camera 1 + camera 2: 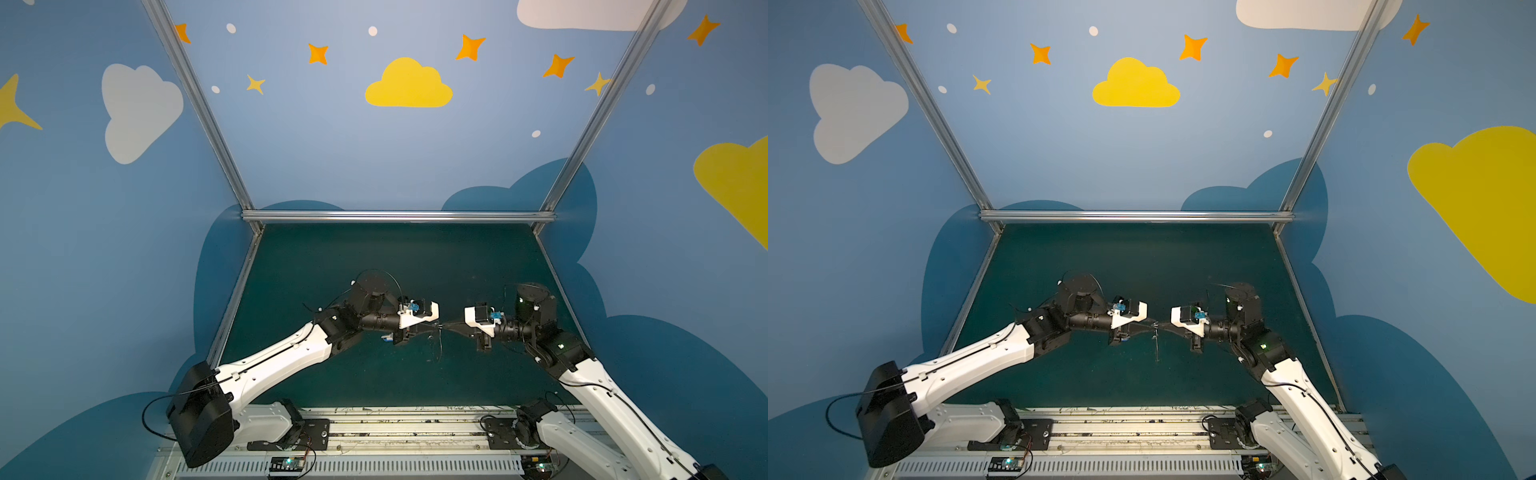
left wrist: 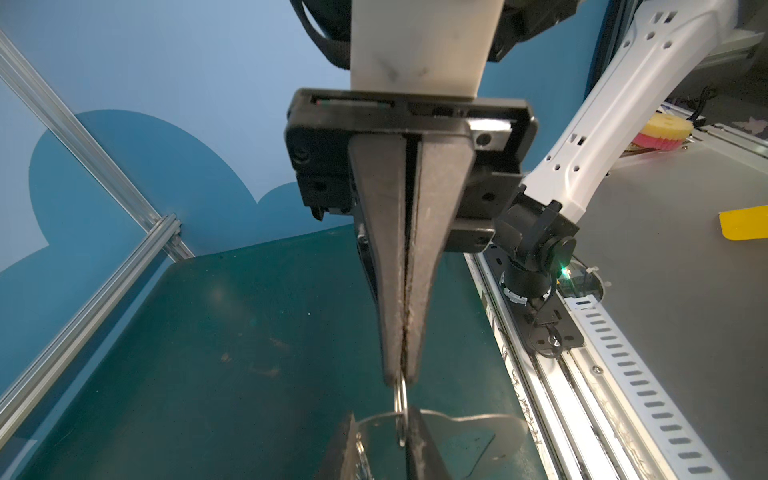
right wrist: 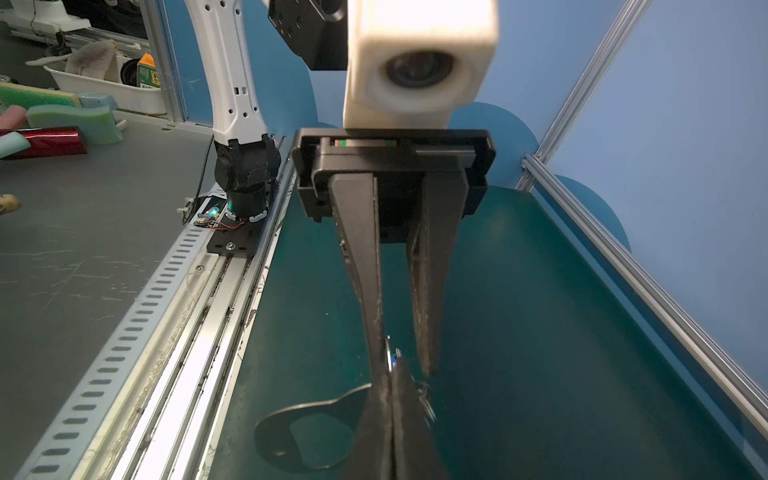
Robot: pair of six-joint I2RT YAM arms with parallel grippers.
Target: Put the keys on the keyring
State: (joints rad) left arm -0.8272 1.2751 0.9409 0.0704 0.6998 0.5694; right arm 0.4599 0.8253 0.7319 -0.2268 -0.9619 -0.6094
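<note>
Above the green worktop point(image 1: 374, 270), our right gripper point(image 2: 401, 377) pinches a wire ring point(image 2: 401, 399) of the keyring point(image 2: 469, 432), which hangs between the arms. We see the left gripper point(image 3: 407, 368) slightly spread around that ring.

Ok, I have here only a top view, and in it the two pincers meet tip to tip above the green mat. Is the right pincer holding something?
Observer: Yes. In the left wrist view the right pincer is shut on a small wire ring, gripped at its very tips.
Operator: And the left pincer, is it closed also?
Observer: No. In the right wrist view its jaws stand apart, one on each side of that ring.
</note>
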